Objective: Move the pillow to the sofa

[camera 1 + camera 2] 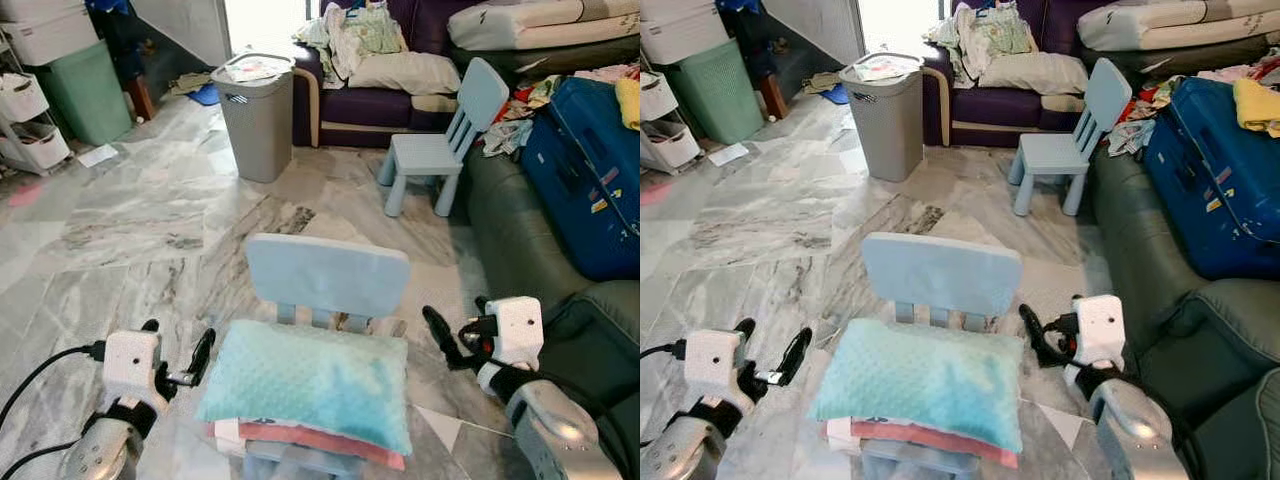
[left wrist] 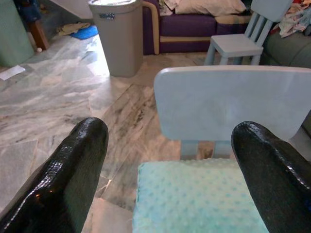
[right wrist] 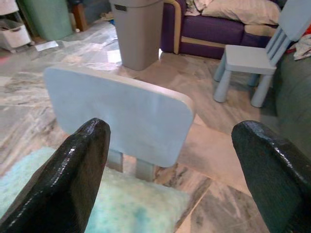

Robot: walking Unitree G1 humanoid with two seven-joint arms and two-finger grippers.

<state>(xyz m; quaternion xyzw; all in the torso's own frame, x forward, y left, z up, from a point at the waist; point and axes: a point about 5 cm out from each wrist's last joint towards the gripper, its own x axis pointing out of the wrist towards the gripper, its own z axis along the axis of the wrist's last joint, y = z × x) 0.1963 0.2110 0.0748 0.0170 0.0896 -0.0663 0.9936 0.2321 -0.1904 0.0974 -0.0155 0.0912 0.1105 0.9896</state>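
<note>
Lining up on the pillow (image 1: 310,385)

My left gripper (image 1: 180,365) and right gripper (image 1: 447,345) flank it, fingers wide; uneven squeeze could topple the chair (image 1: 328,275).

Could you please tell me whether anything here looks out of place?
Yes: the pillow lies on a small chair's seat atop folded cloths, not on a sofa. Both grippers, left and right, flank it, open.
</note>
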